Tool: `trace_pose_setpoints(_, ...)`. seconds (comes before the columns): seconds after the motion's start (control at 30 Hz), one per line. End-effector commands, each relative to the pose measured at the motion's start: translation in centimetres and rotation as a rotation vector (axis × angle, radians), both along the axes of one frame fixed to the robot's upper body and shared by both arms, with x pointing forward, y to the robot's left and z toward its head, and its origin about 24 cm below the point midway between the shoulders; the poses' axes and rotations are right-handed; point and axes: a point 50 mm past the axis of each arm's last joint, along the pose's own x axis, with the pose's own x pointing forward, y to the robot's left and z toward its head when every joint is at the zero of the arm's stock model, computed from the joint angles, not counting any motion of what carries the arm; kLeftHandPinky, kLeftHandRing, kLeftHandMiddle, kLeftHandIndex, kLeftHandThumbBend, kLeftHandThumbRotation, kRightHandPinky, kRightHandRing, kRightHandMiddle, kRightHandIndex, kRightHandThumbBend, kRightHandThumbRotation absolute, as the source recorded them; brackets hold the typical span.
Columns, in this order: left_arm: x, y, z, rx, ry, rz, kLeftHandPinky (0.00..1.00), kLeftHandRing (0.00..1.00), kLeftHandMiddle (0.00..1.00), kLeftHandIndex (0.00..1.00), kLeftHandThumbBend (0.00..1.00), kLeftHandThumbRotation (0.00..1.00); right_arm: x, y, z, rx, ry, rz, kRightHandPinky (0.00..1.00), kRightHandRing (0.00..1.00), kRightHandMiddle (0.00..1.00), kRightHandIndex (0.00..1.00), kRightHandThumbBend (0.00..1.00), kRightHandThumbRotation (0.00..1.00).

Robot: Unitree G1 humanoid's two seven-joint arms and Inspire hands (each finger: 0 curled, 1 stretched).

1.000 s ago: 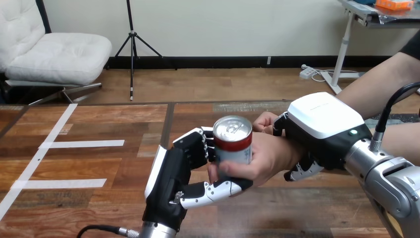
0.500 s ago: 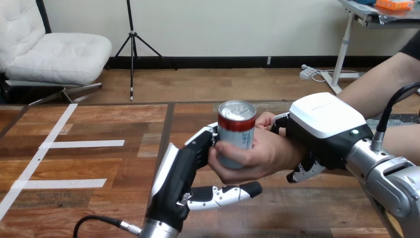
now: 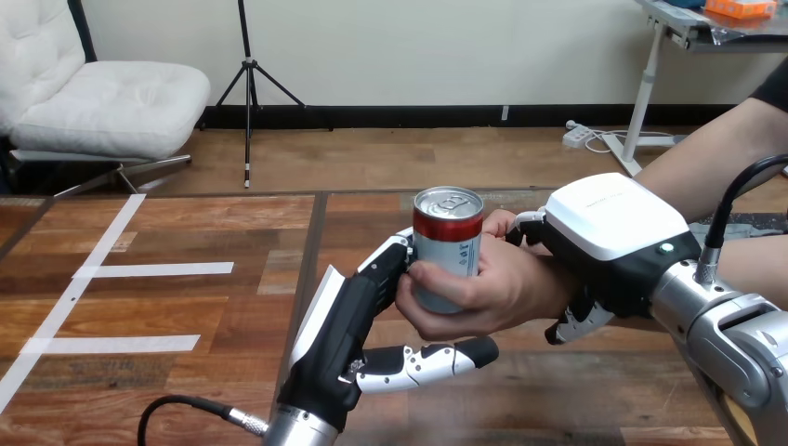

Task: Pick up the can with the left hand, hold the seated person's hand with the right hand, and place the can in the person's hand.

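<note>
A silver can with a red band (image 3: 448, 240) stands upright above the table's middle, gripped by the person's hand (image 3: 506, 290), which reaches in from the right. My left hand (image 3: 339, 334) is open just left of it: the straight fingers (image 3: 383, 269) rest by the can's left side, and the thumb (image 3: 437, 358) stretches out below the person's hand, apart from the can. My right hand (image 3: 609, 237) is shut on the person's wrist, with fingers curled over the top and the thumb (image 3: 576, 325) underneath.
The wooden table (image 3: 186, 307) carries white tape strips (image 3: 153, 269) at the left. The person's forearm (image 3: 706, 158) runs off to the upper right behind my right arm (image 3: 734, 334).
My left hand has let go of the can: its thumb dropped away and its fingers straightened. The person's hand now holds the can alone, slightly higher and further right. My right hand kept its hold.
</note>
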Motion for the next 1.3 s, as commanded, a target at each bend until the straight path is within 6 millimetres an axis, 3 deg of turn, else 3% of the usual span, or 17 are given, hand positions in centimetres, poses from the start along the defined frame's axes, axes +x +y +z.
trace_pose_setpoints(0.0, 0.65, -1.98, 2.15, 0.039, -0.109, -0.112, 0.79, 0.89, 0.93, 0.88, 0.86, 0.30, 0.51, -0.02, 1.48, -0.030, -0.058, 0.003, 0.69, 0.76, 0.80, 0.76, 0.84, 0.01)
trace_pose_setpoints(1.27, 0.45, -1.91, 1.84, 0.012, -0.077, -0.115, 0.91, 0.97, 1.00, 0.99, 0.85, 0.29, 0.07, -0.22, 1.49, -0.047, -0.075, 0.003, 0.79, 0.86, 0.87, 0.84, 0.85, 0.04)
